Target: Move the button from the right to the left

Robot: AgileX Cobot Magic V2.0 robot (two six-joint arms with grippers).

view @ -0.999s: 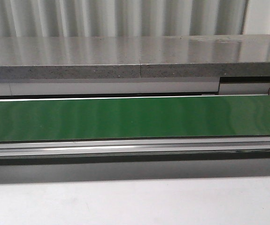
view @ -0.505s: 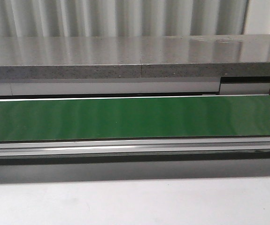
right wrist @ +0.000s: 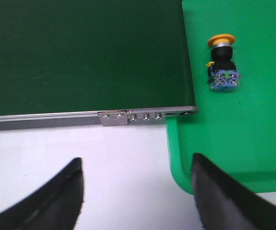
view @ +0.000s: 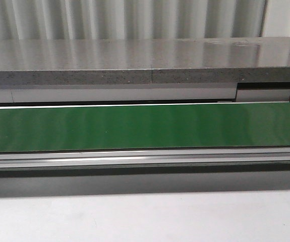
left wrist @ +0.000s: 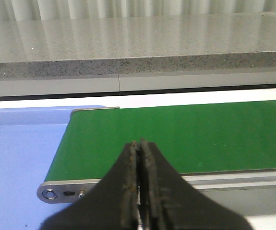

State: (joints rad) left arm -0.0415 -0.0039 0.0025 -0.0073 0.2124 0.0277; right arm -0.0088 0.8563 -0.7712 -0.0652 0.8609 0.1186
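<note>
Right gripper (right wrist: 138,191) wide open, empty; button (right wrist: 222,64) on green tray (right wrist: 234,143) at its 1 o'clock. Left gripper (left wrist: 140,191) pinched closed over belt (left wrist: 186,134).

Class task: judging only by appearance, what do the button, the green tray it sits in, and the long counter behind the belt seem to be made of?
Button: likely moulded plastic, with a matte yellow-orange cap, black middle and blue-grey base.
Green tray: probably smooth plastic, going by its uniform colour and rounded corner.
Counter: looks like polished speckled stone or composite, since it shows grey flecks and glossy reflections.
</note>
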